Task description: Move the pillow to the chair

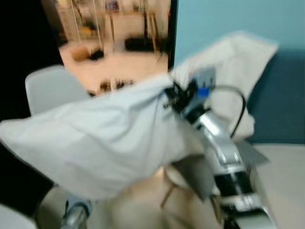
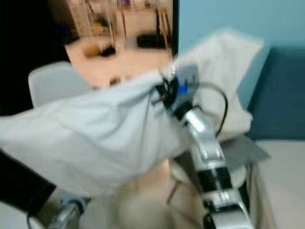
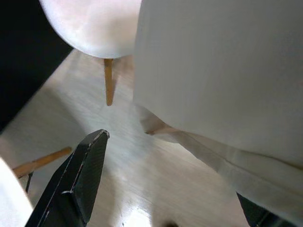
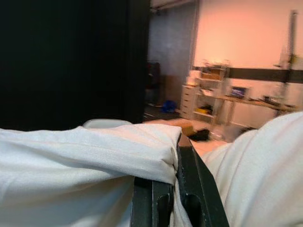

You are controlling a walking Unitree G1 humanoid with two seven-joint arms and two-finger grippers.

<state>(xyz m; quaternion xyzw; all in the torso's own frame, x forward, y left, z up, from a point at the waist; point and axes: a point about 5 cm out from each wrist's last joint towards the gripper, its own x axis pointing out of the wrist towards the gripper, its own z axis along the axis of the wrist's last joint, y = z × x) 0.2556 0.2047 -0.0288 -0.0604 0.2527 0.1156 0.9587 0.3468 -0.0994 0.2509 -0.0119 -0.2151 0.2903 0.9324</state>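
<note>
Pillow point(image 1: 100, 148), pale and slack, hangs in the air across the middle of the head views, lifted in front of the grey chair point(image 1: 50, 88), whose backrest rises behind its upper left part. The right gripper point(image 4: 165, 179) has its jaws pinched shut on the bunched middle of the pillow's upper edge, the silver arm reaching up from the lower right. The left gripper point(image 3: 161, 189) sits beneath the pillow with its jaws spread apart, one black finger point(image 3: 78, 179) over the wooden floor point(image 3: 94, 123); pillow fabric lies against the far finger. At the upper right, the far end of the same pillow point(image 1: 233, 62) rises in front of a dark blue panel point(image 1: 281, 100) under a light blue wall point(image 1: 214, 19). Chair legs point(image 3: 109, 87) stand on the floor below. Both head views are blurred, and the pillow hides the chair's seat.
</note>
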